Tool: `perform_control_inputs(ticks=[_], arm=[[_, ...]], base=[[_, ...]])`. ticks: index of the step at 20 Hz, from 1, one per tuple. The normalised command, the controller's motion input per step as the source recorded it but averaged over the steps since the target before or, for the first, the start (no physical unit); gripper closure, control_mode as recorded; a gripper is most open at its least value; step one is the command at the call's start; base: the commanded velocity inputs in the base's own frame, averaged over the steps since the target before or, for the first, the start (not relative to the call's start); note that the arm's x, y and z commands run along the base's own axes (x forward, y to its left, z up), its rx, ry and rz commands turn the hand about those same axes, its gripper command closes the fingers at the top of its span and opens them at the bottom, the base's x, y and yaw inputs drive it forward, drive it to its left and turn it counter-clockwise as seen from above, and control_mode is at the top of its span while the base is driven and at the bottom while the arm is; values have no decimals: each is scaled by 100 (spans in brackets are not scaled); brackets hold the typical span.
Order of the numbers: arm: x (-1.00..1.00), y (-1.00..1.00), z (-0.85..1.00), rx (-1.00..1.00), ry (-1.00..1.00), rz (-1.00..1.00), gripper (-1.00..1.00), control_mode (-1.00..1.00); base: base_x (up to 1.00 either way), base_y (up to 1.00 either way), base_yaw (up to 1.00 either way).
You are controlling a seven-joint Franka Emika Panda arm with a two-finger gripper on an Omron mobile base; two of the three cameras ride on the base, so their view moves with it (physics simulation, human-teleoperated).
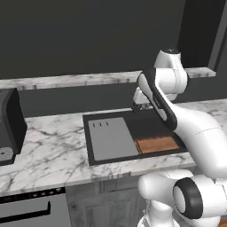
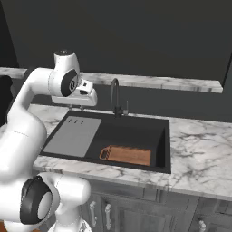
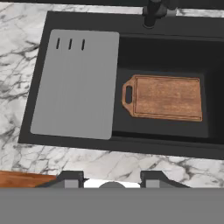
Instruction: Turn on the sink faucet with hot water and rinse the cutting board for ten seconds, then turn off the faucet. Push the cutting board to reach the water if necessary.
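Sink (image 3: 131, 43) is plain matte black, set in a white-grey marble counter (image 3: 26, 57) with dark veining all over. The cutting board (image 3: 168, 97) is warm reddish-brown wood with streaky grain and a darker groove line round the edge. The slab with three slots (image 3: 76, 83) is flat mid-grey, no pattern. Faucet (image 2: 114, 97) is dark, near black.
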Motion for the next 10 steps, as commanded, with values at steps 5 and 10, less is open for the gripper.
perform_control_inputs(ticks=[5,10], arm=[[-21,-3,0,0,-2,0,-100,-100],[-45,-29,0,0,-9,2,-100,-100]], base=[[0,0,0],[0,0,0]])
